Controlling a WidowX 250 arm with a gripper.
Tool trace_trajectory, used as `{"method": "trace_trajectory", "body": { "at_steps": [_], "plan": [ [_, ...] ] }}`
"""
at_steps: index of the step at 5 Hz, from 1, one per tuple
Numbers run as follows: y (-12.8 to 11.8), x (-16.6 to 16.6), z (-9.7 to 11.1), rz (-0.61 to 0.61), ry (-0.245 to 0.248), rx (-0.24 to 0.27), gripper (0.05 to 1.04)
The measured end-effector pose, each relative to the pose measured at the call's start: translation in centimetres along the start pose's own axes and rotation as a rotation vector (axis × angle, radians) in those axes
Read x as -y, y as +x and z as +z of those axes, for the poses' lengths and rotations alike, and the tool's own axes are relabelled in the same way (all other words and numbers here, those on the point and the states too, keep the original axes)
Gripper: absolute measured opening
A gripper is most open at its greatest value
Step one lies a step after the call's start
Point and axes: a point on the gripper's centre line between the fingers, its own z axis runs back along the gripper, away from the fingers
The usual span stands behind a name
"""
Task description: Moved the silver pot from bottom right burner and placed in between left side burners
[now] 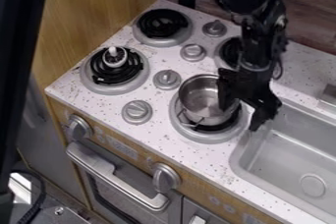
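While the silver pot (201, 99) sits on the bottom right burner (206, 136) | gripper (240, 116) at its right side, fingers wide, nothing clamped | grasp pending, I'd say | next: pinch, lift

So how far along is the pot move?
Nothing looks done: the silver pot sits on the bottom right burner. The open pincer is at its right side, with no grip evident. Left: grip, lift, and set it between the lower left burner and upper left burner.
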Motion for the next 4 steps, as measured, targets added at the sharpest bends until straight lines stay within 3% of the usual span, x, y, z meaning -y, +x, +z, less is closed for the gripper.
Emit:
{"method": "trace_trajectory", "body": {
  "at_steps": [1, 2, 3, 4],
  "plan": [
    [0.7, -0.3, 2.6, 0.014, 0.003, 0.047, 0.999],
    [1.6, -0.4, 0.7, 0.028, 0.000, 0.001, 0.999],
    [1.1, -1.1, -3.0, 0.067, 0.014, -0.117, 0.999],
    [0.1, -2.0, -3.7, 0.064, 0.038, -0.173, 0.997]
  ]
}}
